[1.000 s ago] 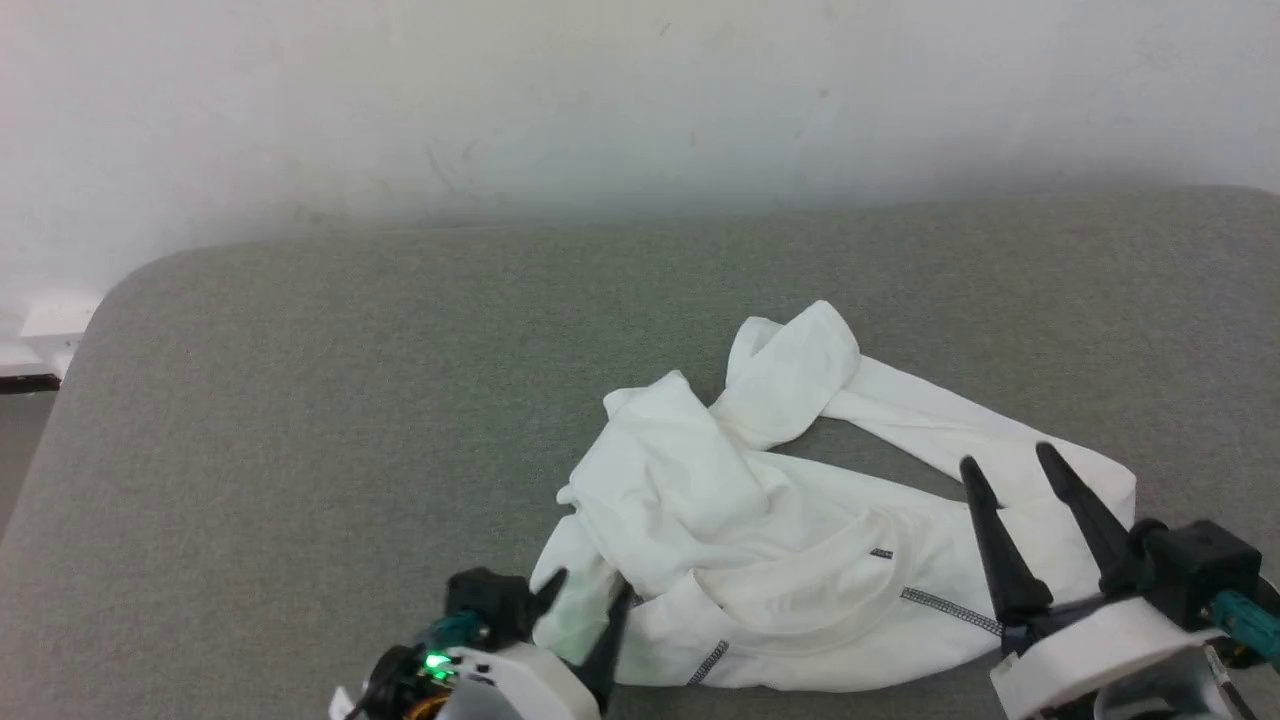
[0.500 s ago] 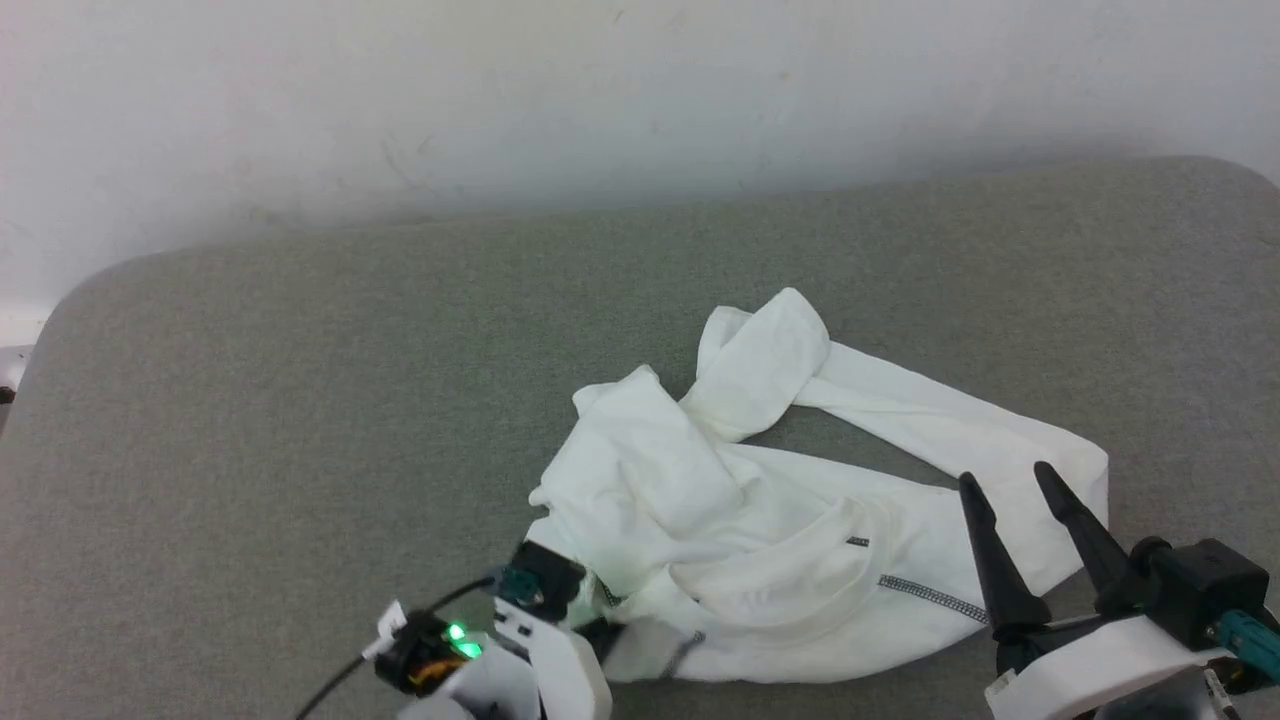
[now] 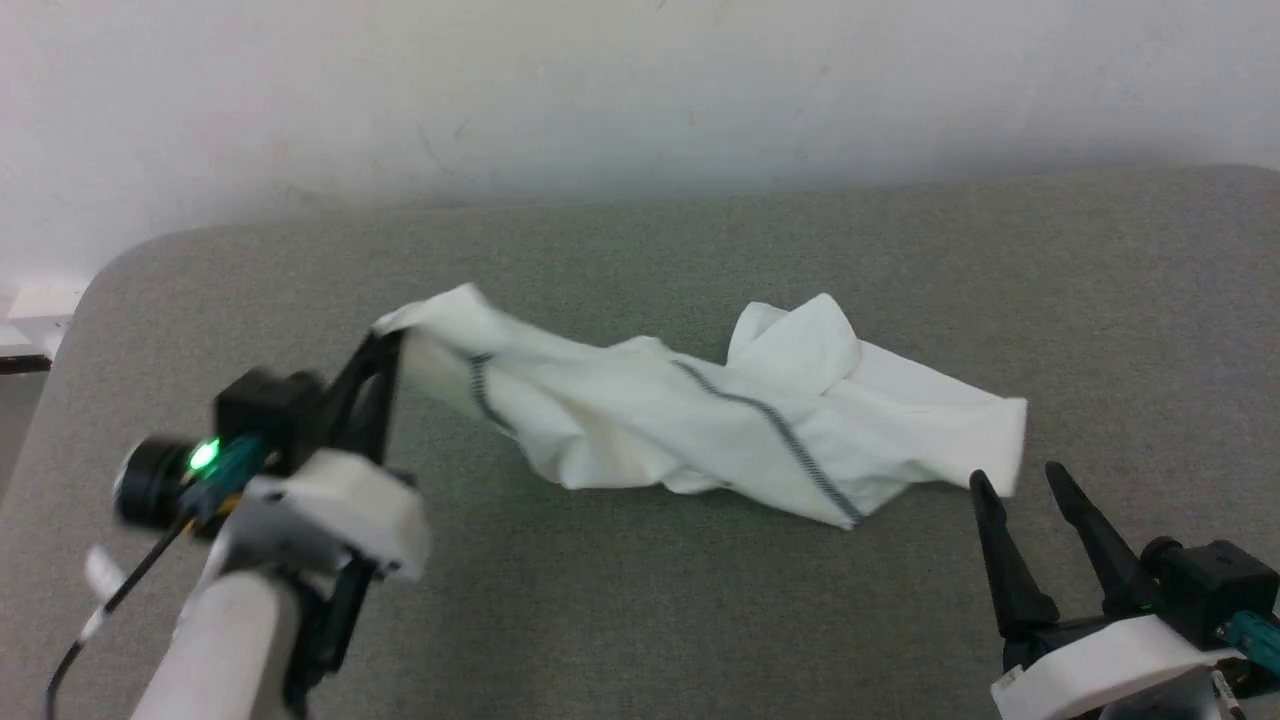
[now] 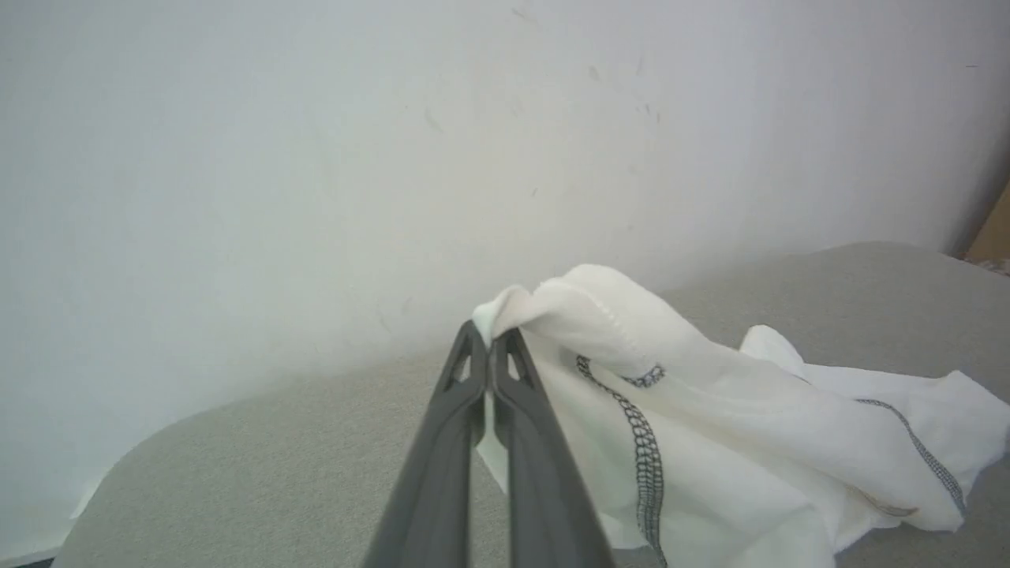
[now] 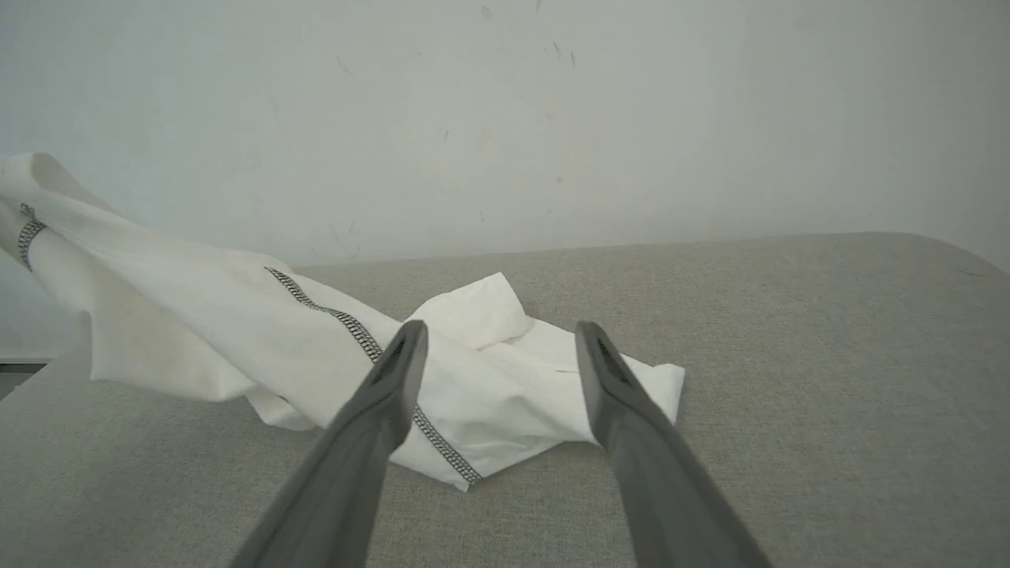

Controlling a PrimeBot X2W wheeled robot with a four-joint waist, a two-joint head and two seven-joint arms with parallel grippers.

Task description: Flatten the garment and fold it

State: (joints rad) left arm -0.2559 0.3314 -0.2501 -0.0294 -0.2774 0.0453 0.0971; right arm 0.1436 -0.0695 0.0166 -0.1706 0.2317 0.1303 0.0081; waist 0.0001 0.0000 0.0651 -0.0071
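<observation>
The white garment (image 3: 700, 420) with grey-black zigzag seams stretches across the middle of the grey cushion (image 3: 640, 260). Its left end is lifted off the surface, and its right end lies bunched on the cushion. My left gripper (image 3: 385, 345) is shut on that raised left edge; in the left wrist view the fingers (image 4: 461, 379) pinch a hemmed corner of the garment (image 4: 710, 410). My right gripper (image 3: 1015, 480) stands open just in front of the cloth's right end, holding nothing. In the right wrist view its fingers (image 5: 394, 371) frame the garment (image 5: 473, 363), which lies beyond them.
A pale wall (image 3: 640, 90) rises directly behind the cushion. The cushion's rounded left corner (image 3: 110, 290) drops off toward a white ledge. Bare grey upholstery lies in front of the garment and to its right.
My left gripper shut on the garment's near-left edge, then rose and swung left and away, dragging the cloth out long. The right gripper stayed open low at the right. The camera shifted slightly.
</observation>
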